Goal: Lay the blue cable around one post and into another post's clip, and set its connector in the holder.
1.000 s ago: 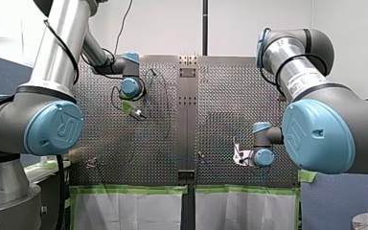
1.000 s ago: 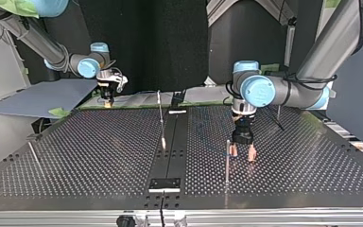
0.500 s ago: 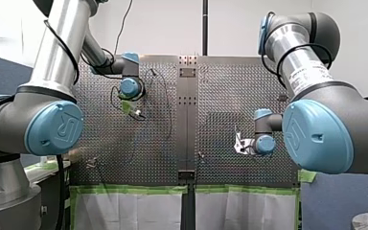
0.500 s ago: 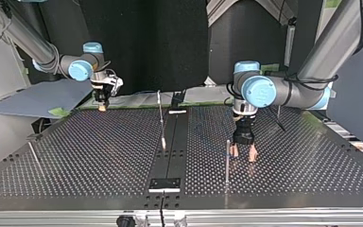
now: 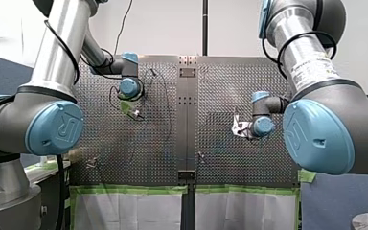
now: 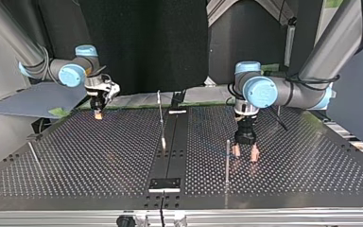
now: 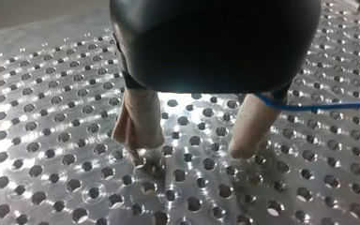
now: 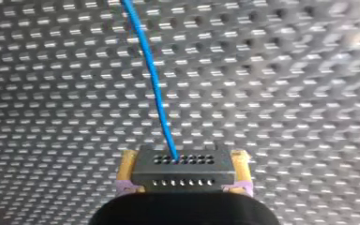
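Since 1.0 s ago, right end effector shifted toward the top view's left and nearer that camera; in the front view it rose up the surface. Its yellow pads were clenched on the black connector, with the blue cable running out of the connector's face over the perforated plate. Left end effector kept its place, released, pale fingers apart, tips low over the surface just beside a thin upright post; blue cable passed close by one finger

One left tool, one right tool, one blue cable, one connector
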Available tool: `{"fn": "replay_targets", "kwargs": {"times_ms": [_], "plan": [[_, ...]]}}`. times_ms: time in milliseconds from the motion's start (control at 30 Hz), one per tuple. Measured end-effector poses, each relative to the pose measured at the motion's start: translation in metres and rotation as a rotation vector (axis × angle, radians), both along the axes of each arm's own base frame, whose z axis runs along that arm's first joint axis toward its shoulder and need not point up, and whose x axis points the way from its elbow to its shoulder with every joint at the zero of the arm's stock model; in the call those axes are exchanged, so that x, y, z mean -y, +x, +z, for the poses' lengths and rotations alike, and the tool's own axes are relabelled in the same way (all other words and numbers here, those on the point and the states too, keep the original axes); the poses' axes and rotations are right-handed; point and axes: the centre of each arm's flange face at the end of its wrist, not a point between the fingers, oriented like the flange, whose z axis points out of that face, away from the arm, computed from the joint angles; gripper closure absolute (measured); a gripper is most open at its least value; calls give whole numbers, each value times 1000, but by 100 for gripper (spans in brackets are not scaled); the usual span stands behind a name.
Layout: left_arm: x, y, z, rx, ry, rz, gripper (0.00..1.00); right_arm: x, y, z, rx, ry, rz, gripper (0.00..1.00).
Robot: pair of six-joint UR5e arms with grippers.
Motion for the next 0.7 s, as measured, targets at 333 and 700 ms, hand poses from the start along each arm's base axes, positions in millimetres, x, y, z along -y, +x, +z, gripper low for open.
{"fn": "replay_targets", "kwargs": {"times_ms": [333,700], "plan": [[0,0,0,-3,5,-2,0,11,-8,81,-5,-62,-51,100],[0,0,0,-6,6,-6,0,-2,-19,141,-56,-85,-117,100]]}}
